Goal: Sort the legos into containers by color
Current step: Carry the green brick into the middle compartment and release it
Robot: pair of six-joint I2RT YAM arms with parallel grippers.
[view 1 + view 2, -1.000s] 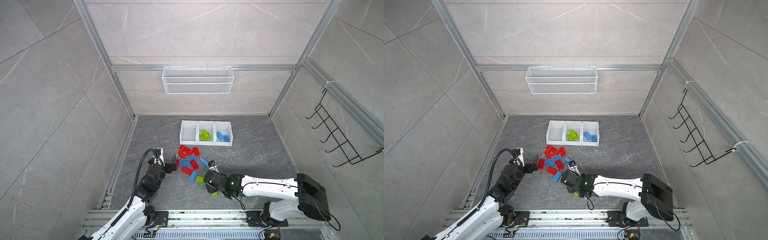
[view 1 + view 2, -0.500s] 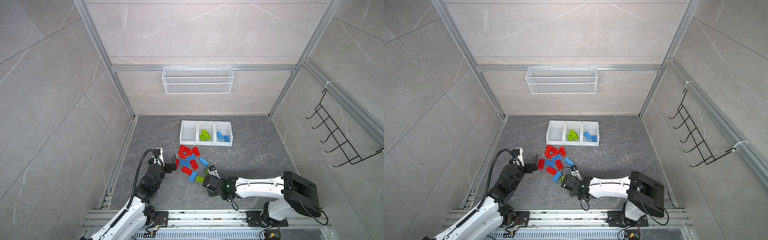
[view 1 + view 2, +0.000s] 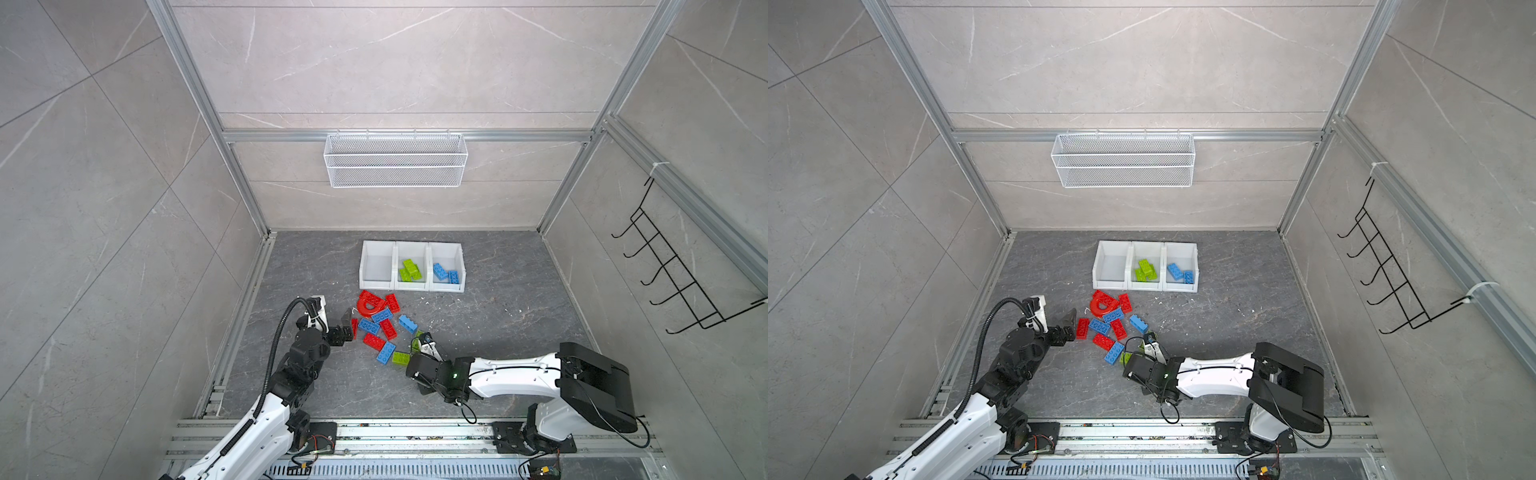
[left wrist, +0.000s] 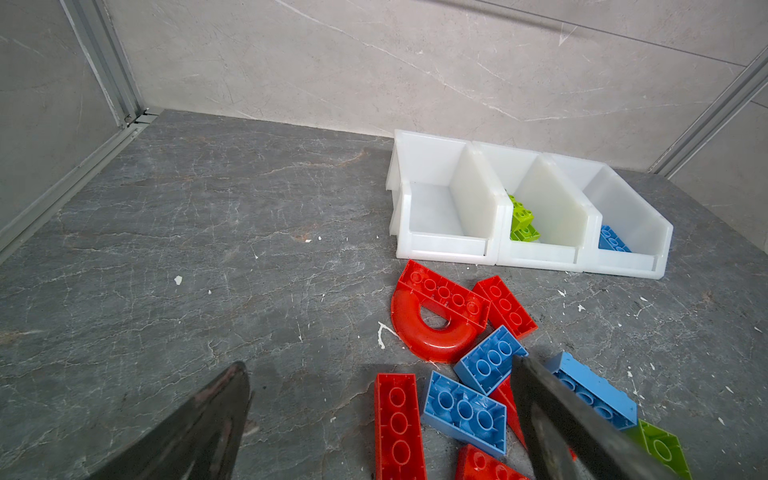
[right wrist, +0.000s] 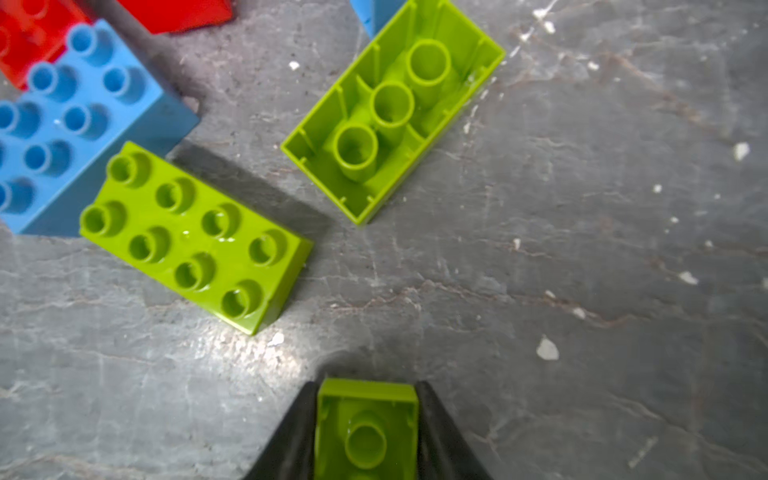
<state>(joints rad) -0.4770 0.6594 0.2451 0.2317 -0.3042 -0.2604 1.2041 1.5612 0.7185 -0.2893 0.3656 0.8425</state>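
Loose red, blue and lime green legos (image 3: pixel 384 328) (image 3: pixel 1108 328) lie in front of the three joined white containers (image 3: pixel 411 287) (image 3: pixel 1144 287). The left bin is empty, the middle one holds green bricks (image 3: pixel 410 269), the right one blue bricks (image 3: pixel 444 273). My left gripper (image 4: pixel 380 374) (image 3: pixel 348 328) stands open low over a red brick (image 4: pixel 397 419) at the pile's left edge, near the red arch (image 4: pixel 432 328). My right gripper (image 5: pixel 365 388) is shut on a lime green brick (image 5: pixel 365 432), hollow side showing. Two more green bricks (image 5: pixel 195 237) (image 5: pixel 395 112) lie just beyond it.
A white wire mesh basket (image 3: pixel 395 160) hangs on the back wall and a black hook rack (image 3: pixel 665 282) on the right wall. Aluminium rails (image 3: pixel 237 332) run along the floor's left edge. White specks dot the grey floor.
The right jaws have closed on a lime green brick, and the right elbow has moved closer to its base. The left arm has not moved.
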